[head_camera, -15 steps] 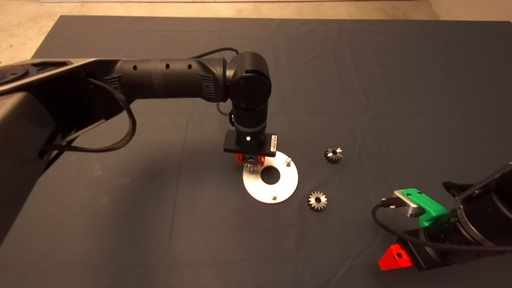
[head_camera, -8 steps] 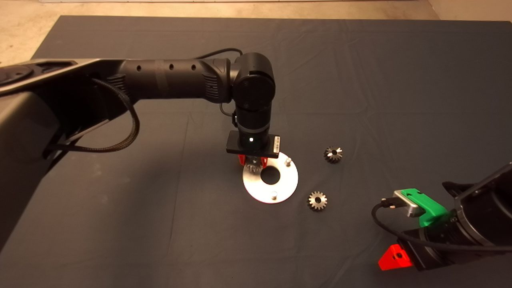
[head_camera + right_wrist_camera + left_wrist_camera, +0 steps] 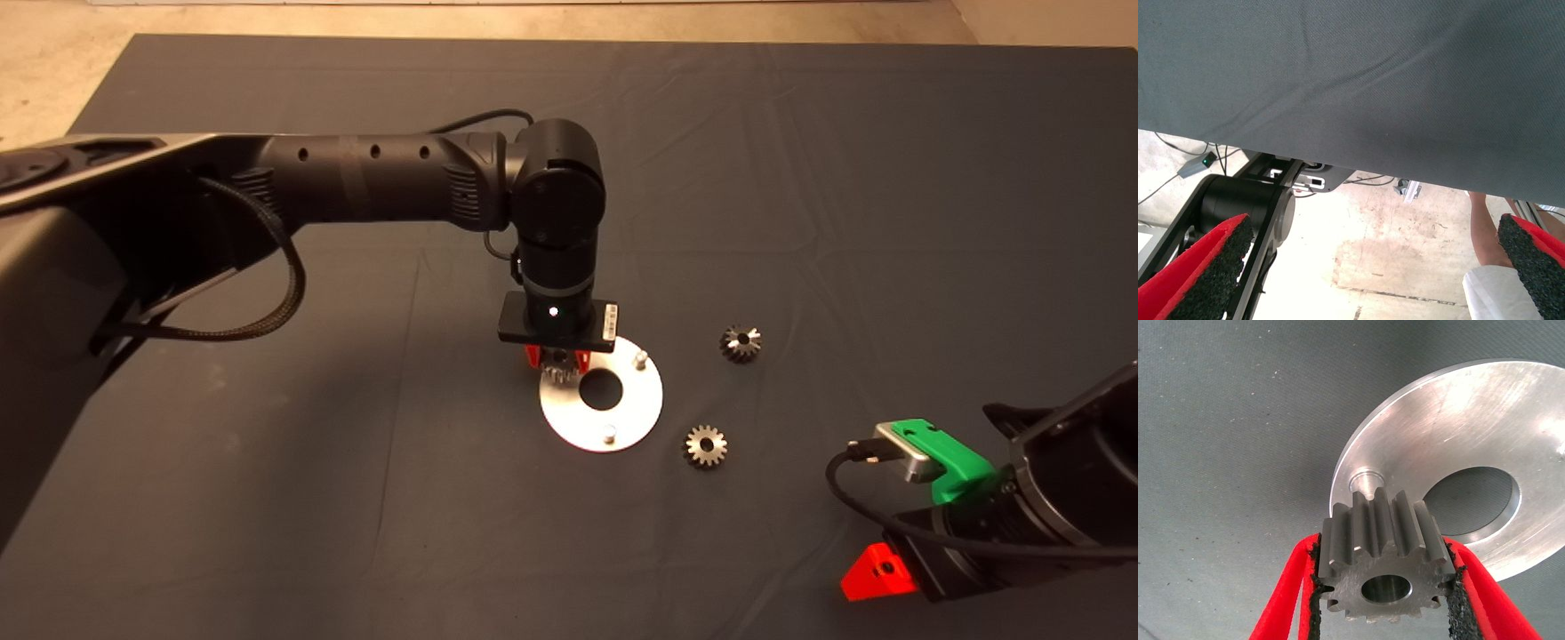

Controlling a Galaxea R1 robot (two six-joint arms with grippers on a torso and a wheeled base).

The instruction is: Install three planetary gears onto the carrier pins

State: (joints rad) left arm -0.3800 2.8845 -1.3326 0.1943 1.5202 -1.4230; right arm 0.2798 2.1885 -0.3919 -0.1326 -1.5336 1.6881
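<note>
My left gripper [image 3: 557, 359] is shut on a planetary gear [image 3: 1386, 556] and holds it just above the left side of the white disc [image 3: 631, 418]. In the left wrist view the disc [image 3: 1471, 427] lies under the gear, and one carrier pin [image 3: 1365, 482] stands right behind the gear's teeth, apart from its centre hole. Two more carrier pins [image 3: 638, 359] [image 3: 609, 435] stand bare on the disc. Two other planetary gears [image 3: 740, 342] [image 3: 705, 445] lie on the mat to the right of the disc. My right gripper [image 3: 876, 573] is parked at the lower right, open and empty.
The dark mat [image 3: 356, 498] is wrinkled and bare around the disc. My left arm [image 3: 373, 178] reaches in over the mat from the left. Past the mat's edge the right wrist view shows the floor, a black stand [image 3: 1245, 207] and a person's leg [image 3: 1488, 233].
My left gripper with the gear shifted slightly right and then back left over the disc's left pin. The two loose gears and the right arm have not moved.
</note>
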